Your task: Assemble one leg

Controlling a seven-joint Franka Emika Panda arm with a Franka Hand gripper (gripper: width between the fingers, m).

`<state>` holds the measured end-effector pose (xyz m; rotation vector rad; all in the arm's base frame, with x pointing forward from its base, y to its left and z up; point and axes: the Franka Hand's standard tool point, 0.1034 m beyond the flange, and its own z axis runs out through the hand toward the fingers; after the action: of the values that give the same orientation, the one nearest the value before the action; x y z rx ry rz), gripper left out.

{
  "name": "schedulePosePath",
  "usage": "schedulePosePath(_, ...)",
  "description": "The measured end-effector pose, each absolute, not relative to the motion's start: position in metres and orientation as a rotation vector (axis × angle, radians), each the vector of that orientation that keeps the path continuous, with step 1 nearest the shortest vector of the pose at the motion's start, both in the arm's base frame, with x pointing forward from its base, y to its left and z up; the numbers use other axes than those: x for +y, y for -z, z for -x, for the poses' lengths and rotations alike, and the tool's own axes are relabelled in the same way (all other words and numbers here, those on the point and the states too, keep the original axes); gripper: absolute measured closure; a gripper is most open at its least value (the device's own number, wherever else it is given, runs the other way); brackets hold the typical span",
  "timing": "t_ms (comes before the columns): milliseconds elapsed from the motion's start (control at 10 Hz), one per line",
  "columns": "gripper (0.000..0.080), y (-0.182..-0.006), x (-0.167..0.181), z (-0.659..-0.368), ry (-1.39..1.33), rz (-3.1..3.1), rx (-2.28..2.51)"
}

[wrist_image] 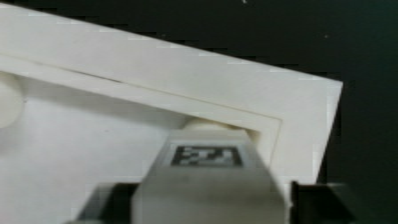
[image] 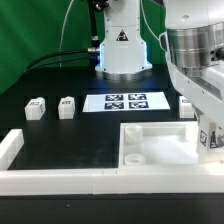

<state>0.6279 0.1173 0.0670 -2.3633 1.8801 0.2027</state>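
Observation:
My gripper (image: 207, 126) is at the exterior view's right, over the near right corner of the large white square panel (image: 165, 140). It is shut on a white leg (image: 214, 140) with a black-and-white tag. In the wrist view the leg (wrist_image: 208, 160) sits between the dark fingers (wrist_image: 111, 205) of the gripper (wrist_image: 210, 203), tag facing the camera. Its far end points at a round corner hole (wrist_image: 210, 127) just inside the panel's raised rim (wrist_image: 267, 95). I cannot tell whether it touches the hole. Three other legs lie on the table (image: 35, 108), (image: 67, 107), (image: 187, 105).
The marker board (image: 127, 102) lies flat behind the panel, in front of the robot base (image: 122, 45). A white U-shaped rail (image: 60, 178) runs along the table's front, left and right. The table top is black.

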Motion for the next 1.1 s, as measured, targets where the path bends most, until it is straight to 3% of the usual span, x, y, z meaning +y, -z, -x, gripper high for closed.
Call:
schedulePosePath(100,0.0310,-0.0670,0.1174,-0.6278,-0.201,2.377,1.861)
schedulePosePath(200,0.0186,-0.0669,0.1174,-0.6278,-0.197,2.420,1.800)
schedulePosePath(300,0.0161,-0.0669,0.1178,-0.6278,-0.197,2.421,1.798)
schedulePosePath(1100,0.0151,-0.0682,0.1189,-0.6243,-0.122,2.999,0.492)
